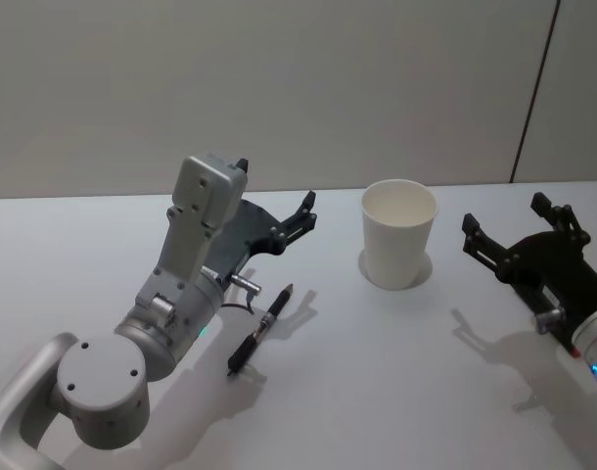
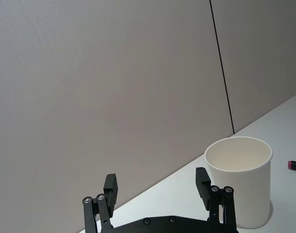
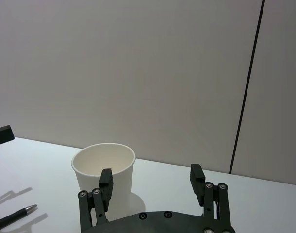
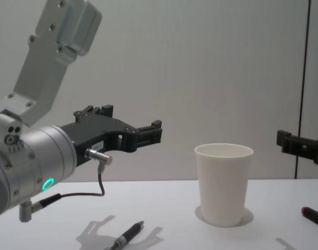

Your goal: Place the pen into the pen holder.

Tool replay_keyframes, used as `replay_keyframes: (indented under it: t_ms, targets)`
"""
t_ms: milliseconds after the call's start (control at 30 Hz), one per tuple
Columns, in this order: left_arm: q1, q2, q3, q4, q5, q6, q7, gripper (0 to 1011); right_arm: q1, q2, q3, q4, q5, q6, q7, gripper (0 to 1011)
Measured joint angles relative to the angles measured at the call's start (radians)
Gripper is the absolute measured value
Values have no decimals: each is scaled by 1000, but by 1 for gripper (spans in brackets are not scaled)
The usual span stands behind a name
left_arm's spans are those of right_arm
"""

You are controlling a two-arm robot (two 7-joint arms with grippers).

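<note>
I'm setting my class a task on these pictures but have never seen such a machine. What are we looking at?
It is a robot with two arms, each ending in a two-fingered pincer. One picture looks down from its head, one across from its chest, one from each wrist. On the white table lie a black pen and an upright white paper cup. The left pincer is raised near the pen, the right pincer is to the cup's right; both are open and empty.
</note>
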Motion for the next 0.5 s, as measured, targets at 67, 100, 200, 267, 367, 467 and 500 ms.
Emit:
replay_keyframes:
  t_ms: [67,100,200,267,367,467,500]
  targets:
    - [0,0,0,0,0,0,0,1001,0,0,0,0,0,0,0,1001]
    - [0,0,0,0,0,0,0,1001,0,0,0,0,0,0,0,1001]
    - [0,0,0,0,0,0,0,1001,0,0,0,0,0,0,0,1001]
    - [0,0,0,0,0,0,0,1001,0,0,0,0,0,0,0,1001]
    - [0,0,0,0,0,0,0,1001,0,0,0,0,0,0,0,1002]
    - [0,0,0,0,0,0,0,1001,0,0,0,0,0,0,0,1002]
    - [0,0,0,0,0,0,0,1001,0,0,0,0,0,0,0,1001]
